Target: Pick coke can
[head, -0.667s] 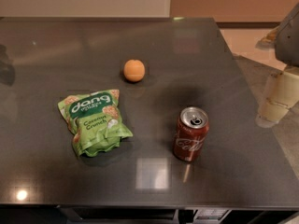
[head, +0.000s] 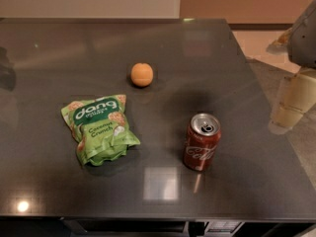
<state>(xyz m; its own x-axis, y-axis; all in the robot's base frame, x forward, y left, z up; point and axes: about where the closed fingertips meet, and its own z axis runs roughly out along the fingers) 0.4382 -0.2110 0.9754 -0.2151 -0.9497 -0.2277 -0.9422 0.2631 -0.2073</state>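
The can (head: 201, 142) stands upright on the dark bench (head: 222, 48), toward the front and a little right of the middle. Its silver top with the pull tab faces up and its white lettering faces the camera. Nothing touches it, and there is bare surface all around it.

The pincer (head: 289, 107) hangs at the far right of the view, out past the bench's right edge. It is to the right of the can and well apart from it. It holds nothing that can be seen. It is wide open.

By the look of things, the reach toward the can is the step in hand and the grasp has not yet begun. The next move probably calls for bringing the pincer in over the bench and lining it up with the can's body. It would then need to close squarely enough that the light can does not tip or slide.

A green snack bag (head: 98, 130) lies flat to the can's left, well apart from it. A small orange (head: 142, 74) sits farther back. Neither lies between the pincer and the can.
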